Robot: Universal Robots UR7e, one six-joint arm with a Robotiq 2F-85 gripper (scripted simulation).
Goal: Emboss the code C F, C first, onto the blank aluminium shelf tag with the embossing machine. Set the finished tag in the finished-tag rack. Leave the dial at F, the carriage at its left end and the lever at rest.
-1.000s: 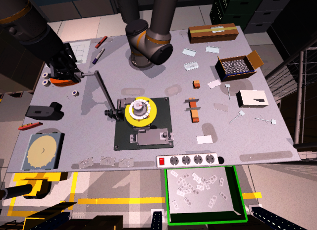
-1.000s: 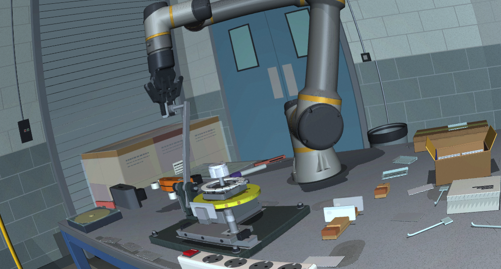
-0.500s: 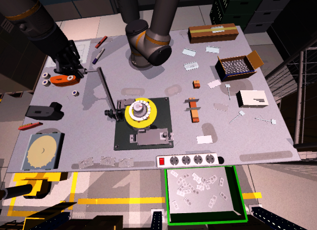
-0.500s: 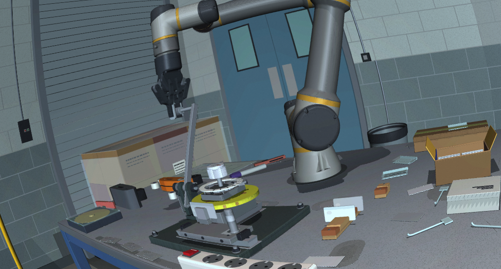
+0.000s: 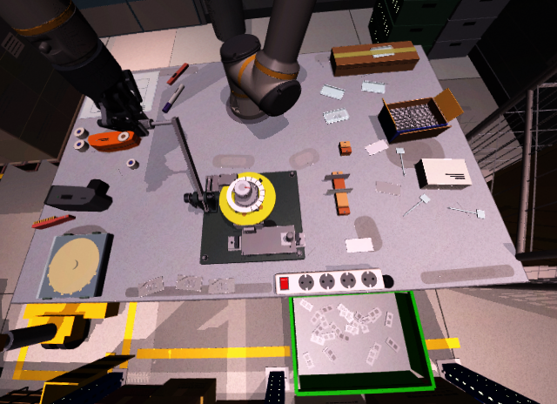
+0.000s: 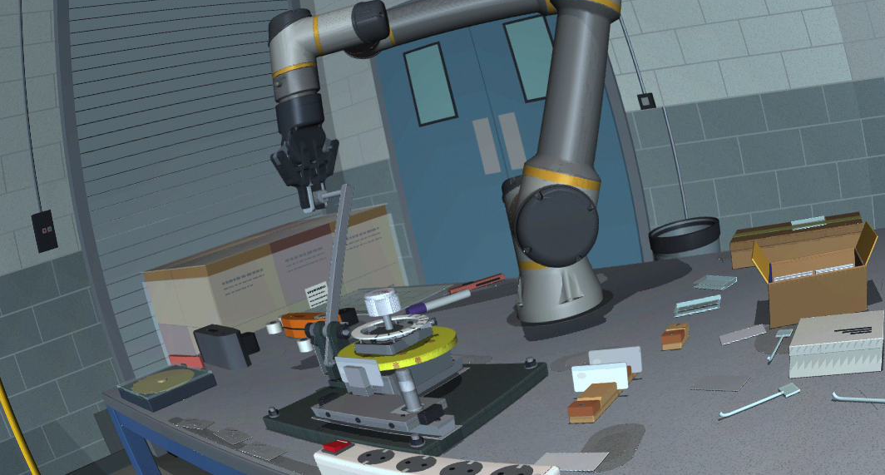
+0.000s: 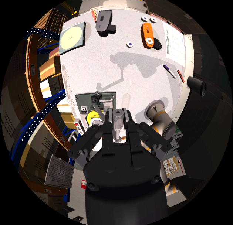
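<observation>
The embossing machine [image 5: 252,215] [image 6: 396,373] sits on a dark green base plate near the table's middle, with a yellow disc and a white letter dial [image 5: 245,194] [image 6: 391,331] on top. The knurled handle [image 7: 117,120] at the top of its long grey lever [image 5: 186,157] [image 6: 337,250] is clamped in my closed gripper [image 5: 143,123] [image 6: 314,201] [image 7: 117,122], and the lever stands nearly upright, high above the table. The carriage [image 5: 269,241] lies at the machine's front. Two pale tags stand in the orange finished-tag rack [image 5: 340,192] [image 6: 597,392] to the right of the machine.
Behind the machine stands my arm's base [image 5: 258,87] [image 6: 557,274], with pens [image 5: 173,98] to its left. An orange tape dispenser [image 5: 112,140] and a black block [image 5: 81,195] lie left of the machine. A power strip [image 5: 330,280] runs along the front edge, above a green bin [image 5: 360,341].
</observation>
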